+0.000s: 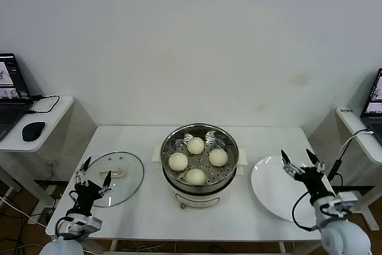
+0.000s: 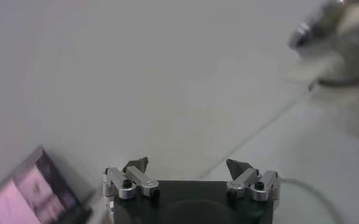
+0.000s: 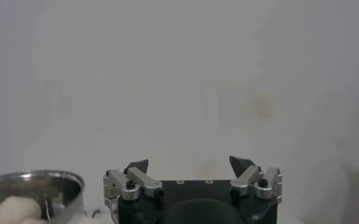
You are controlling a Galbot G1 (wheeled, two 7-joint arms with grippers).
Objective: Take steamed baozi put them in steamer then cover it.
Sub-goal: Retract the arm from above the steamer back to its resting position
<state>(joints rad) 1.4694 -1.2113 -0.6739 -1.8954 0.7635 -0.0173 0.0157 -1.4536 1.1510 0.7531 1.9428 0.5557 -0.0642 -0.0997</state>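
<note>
- Four steamed baozi (image 1: 196, 160), small, round, smooth and cream-white, sit apart on the perforated tray inside the steamer, at roughly 12, 3, 6 and 9 o'clock around its middle.
- The steamer (image 1: 230, 140), a round, shiny stainless-steel pot on a cream-white base with side handles, stands upright and uncovered at the centre of the white table.
- The cover (image 1: 128, 174), a round clear glass lid with metal rim and cream-white bar handle, lies flat on the table at the steamer's 9 o'clock, handle up.
</note>
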